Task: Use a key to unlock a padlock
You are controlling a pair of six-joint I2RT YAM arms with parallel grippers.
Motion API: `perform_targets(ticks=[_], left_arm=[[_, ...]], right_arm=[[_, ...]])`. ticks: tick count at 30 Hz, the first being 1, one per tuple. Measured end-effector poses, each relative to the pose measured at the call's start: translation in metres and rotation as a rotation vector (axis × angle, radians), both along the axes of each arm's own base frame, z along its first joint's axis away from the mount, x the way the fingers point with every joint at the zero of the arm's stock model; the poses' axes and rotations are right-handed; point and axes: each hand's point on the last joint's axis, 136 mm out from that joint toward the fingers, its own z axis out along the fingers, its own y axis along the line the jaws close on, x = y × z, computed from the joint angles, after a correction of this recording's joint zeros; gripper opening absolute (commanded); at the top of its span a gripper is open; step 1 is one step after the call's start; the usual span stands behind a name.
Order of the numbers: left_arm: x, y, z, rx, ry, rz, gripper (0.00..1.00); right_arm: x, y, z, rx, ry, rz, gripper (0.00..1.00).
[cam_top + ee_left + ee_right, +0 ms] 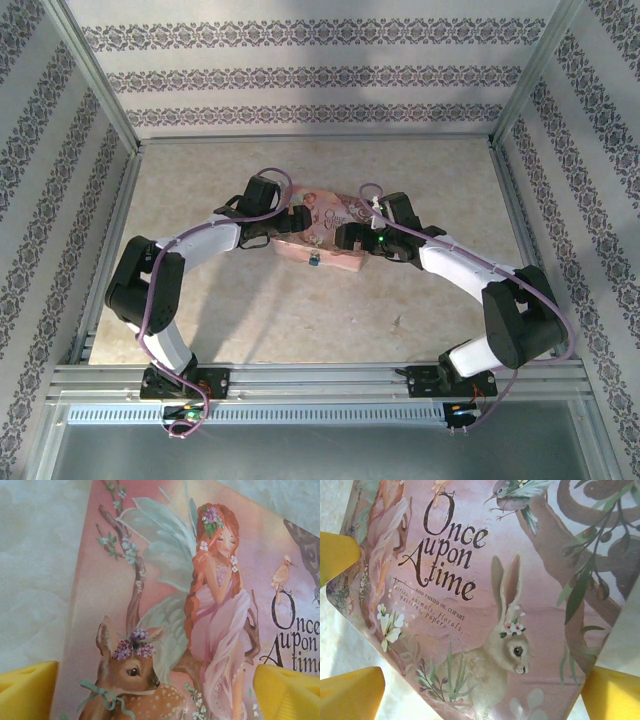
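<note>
A flat pink illustrated box (320,222) lies mid-table. The padlock (313,259), a tiny silvery lock with a blue part, sits at the box's near edge. My left gripper (284,226) hovers over the box's left end and my right gripper (352,238) over its right end. In the left wrist view the yellow fingertips (27,690) stand wide apart over the lid's fairy-and-deer picture (150,605), with the left gripper (157,695) open and empty. The right gripper (480,695) is also open and empty, above the rabbit picture (510,645). A tiny dark sliver (398,322) lies on the table; I cannot tell whether it is the key.
Patterned walls with metal posts (95,75) close in the table on the left, back and right. An aluminium rail (320,380) carrying both arm bases runs along the near edge. Bare beige tabletop (300,320) lies in front of the box.
</note>
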Motion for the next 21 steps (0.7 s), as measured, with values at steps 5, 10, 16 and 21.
perform_targets(ticks=[5,10,16,21], left_arm=[[-0.004,0.001,0.004,-0.012,-0.004,-0.003,0.99],[-0.011,0.011,0.027,-0.034,-0.056,0.012,0.99],[-0.017,0.05,0.064,-0.048,-0.182,0.106,0.99],[-0.035,0.078,0.082,-0.032,-0.261,0.167,0.99]], right_arm=[[-0.003,-0.002,0.001,-0.021,-0.005,-0.005,0.99],[-0.006,-0.014,0.018,-0.065,-0.061,-0.023,0.98],[-0.012,-0.044,0.055,-0.134,-0.176,-0.08,0.98],[-0.031,-0.062,0.071,-0.17,-0.215,-0.107,0.98]])
